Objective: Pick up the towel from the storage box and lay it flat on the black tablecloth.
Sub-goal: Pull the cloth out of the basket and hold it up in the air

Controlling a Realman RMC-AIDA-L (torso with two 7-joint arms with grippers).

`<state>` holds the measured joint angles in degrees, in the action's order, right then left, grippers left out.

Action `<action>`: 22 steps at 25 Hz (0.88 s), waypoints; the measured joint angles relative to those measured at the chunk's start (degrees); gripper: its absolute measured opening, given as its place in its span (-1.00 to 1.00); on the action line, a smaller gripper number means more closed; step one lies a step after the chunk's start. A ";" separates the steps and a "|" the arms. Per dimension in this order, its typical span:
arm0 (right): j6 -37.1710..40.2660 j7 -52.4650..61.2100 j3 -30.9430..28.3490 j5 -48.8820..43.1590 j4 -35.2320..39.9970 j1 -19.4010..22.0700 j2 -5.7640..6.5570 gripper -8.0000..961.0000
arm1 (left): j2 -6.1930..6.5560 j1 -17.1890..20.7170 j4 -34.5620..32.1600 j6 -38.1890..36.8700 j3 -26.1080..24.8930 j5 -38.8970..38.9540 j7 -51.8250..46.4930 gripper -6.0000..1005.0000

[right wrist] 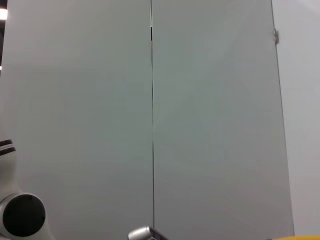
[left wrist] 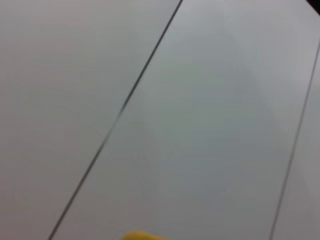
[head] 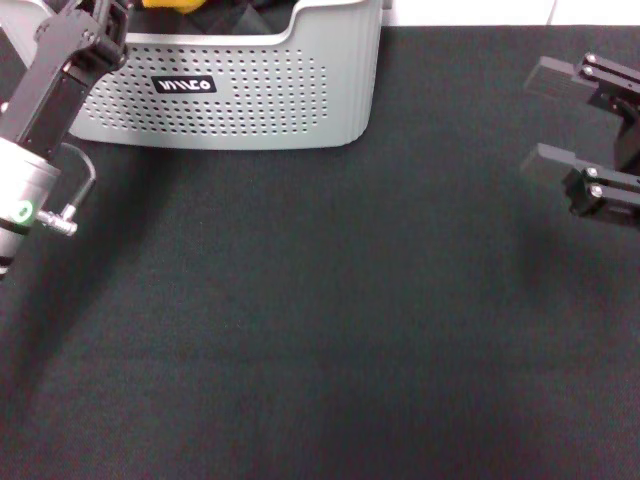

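The light grey storage box [head: 240, 100] with small round holes and a black label stands at the far left of the black tablecloth [head: 320, 330]. Only a yellow strip of the towel [head: 168, 4] shows over the box's rim, with dark cloth beside it. The same yellow appears at the edge of the left wrist view as a towel patch [left wrist: 142, 235]. My left gripper [head: 95, 25] reaches over the box's left rim and is cut off by the frame's edge. My right gripper [head: 548, 120] hovers open over the cloth at the far right, holding nothing.
The black cloth runs from the box to the near edge of the head view. A white surface [head: 470, 10] borders its far side. Both wrist views face grey wall panels [right wrist: 210, 120].
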<state>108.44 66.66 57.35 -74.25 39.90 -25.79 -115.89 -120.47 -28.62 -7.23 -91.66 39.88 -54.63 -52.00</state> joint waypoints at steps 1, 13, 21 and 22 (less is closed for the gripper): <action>-0.26 0.03 0.09 0.04 0.00 -0.08 -0.02 0.37 | 0.09 0.08 -0.22 -1.14 0.03 -0.32 0.00 -0.94; -0.88 0.05 0.06 0.24 -0.53 -0.23 -0.04 0.36 | 0.67 5.15 -16.46 -21.59 0.08 -4.45 -16.13 -0.94; -1.02 -0.65 0.00 0.28 -1.20 -0.29 -0.05 0.36 | 0.86 6.64 -26.80 -24.96 6.55 7.03 -29.32 -0.95; -1.03 -0.98 0.00 0.38 -1.72 -0.46 -0.07 0.36 | 0.94 6.76 -27.51 -24.96 8.50 9.64 -30.12 -0.95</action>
<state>107.41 65.68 57.35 -73.86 38.17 -26.25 -115.96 -119.53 -21.86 -34.74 -116.63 48.37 -44.99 -82.12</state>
